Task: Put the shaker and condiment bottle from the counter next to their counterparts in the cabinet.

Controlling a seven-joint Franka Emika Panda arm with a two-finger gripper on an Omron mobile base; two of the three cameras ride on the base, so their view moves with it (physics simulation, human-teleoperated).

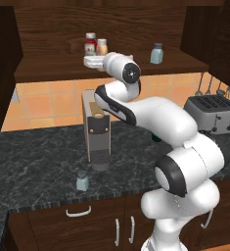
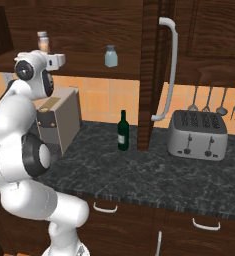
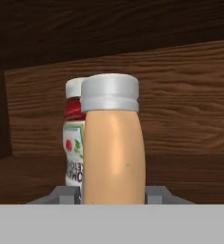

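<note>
My gripper [image 3: 112, 194] is shut on the orange-tan condiment bottle [image 3: 112, 147], which stands upright between the finger tips inside the cabinet [image 1: 48, 66]. Just behind it and to its left is the red white-capped bottle [image 3: 73, 138]. From the left base view, the condiment bottle [image 1: 102, 47] stands right beside the red bottle [image 1: 90, 43], with the hand [image 1: 94, 61] at the shelf edge. A pale blue-grey shaker [image 1: 156, 53] sits further right on the shelf. Another shaker [image 1: 82, 181] stands on the counter [image 1: 33, 162] near its front edge.
A coffee machine [image 1: 97, 132] stands on the counter under the arm. A dark green wine bottle [image 2: 122, 131] and a silver toaster [image 2: 198, 135] sit to the right. The open cabinet door [image 2: 150, 70] with its long handle hangs right of the shelf.
</note>
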